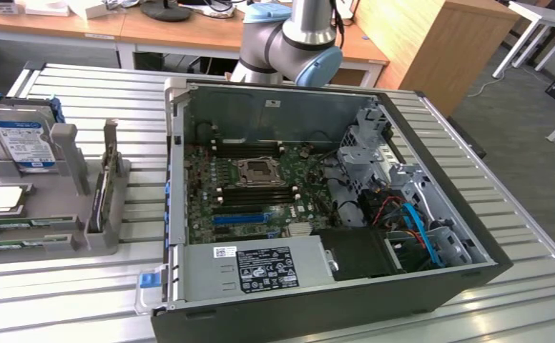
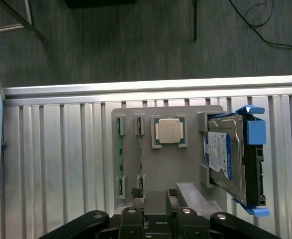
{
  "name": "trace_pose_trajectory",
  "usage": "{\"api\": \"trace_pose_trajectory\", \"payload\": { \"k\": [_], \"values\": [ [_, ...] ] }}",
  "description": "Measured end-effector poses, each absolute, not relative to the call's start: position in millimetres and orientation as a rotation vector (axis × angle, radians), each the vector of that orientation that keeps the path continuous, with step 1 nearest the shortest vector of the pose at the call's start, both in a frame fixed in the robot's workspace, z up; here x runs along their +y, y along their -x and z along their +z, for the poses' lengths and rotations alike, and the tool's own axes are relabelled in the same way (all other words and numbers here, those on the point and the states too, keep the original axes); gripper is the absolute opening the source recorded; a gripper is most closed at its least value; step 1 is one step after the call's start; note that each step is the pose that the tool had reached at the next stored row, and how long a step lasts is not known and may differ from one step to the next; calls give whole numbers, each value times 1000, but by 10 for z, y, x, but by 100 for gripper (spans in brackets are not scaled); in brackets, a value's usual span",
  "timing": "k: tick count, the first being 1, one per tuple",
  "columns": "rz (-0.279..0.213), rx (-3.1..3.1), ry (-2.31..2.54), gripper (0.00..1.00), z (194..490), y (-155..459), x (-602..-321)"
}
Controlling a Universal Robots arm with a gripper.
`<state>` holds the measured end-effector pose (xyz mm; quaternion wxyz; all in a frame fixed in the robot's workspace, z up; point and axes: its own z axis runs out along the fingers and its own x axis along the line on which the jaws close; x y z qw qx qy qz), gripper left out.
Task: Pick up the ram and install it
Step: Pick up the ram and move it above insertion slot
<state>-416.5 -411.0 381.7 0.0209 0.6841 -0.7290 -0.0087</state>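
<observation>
The ram (image 2: 119, 159) is a thin green stick lying in a slot at one end of the grey holder (image 2: 170, 169). A second slot (image 2: 140, 154) runs beside it. In the exterior view, two green ram sticks (image 1: 11, 225) lie at the holder's front, on the exterior view's left. My gripper (image 2: 154, 200) hovers above the holder's edge, near the ends of the two slots. Its dark fingers (image 2: 137, 199) stand apart with nothing between them. The arm's grey and pale-blue joints (image 1: 292, 43) rise behind the open computer case (image 1: 449, 286).
The holder also carries a square silver processor chip (image 2: 168, 130), a blue-labelled hard drive (image 2: 225, 154) in a blue bracket, and an upright card (image 1: 106, 186). Inside the case lies the green motherboard (image 1: 258, 193) with dark memory slots (image 1: 251, 187) and a blue slot (image 1: 239, 216). The table (image 1: 506, 307) is ribbed metal.
</observation>
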Motion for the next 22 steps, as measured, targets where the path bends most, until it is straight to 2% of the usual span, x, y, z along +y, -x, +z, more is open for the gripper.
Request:
{"api": "trace_pose_trajectory", "payload": {
  "k": [22],
  "values": [
    [-27, -2260, -2121, 31, 3496, 4165, -4110]
  ]
}}
